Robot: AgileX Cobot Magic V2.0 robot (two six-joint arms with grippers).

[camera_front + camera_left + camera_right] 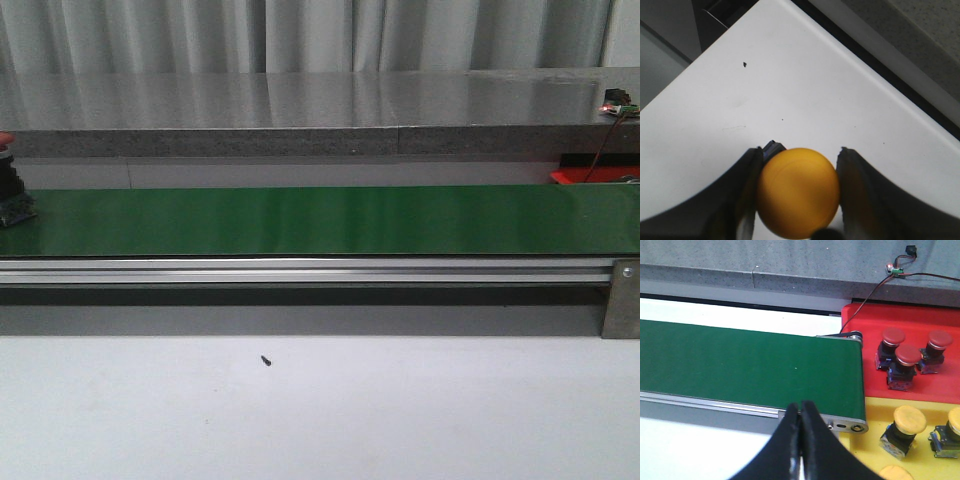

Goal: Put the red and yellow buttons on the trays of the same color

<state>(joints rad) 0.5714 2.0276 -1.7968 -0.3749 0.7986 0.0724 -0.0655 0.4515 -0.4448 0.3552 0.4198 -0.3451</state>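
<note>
Both arms hang over the bench (805, 85). Left fingers (747, 192) clamp a yellow button (797, 192). Right fingers (807, 440) pressed together, holding nothing, near green belt (740, 365).

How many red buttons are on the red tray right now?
3, bunched together on the red tray: one nearest the belt, one just beside it, one further out. More may sit outside the view.

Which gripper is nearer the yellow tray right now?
Right. The right gripper, fingers shut and empty, hangs over the belt's end beside the yellow tray. The left gripper holds a yellow button over the white table; no tray shows there.
</note>
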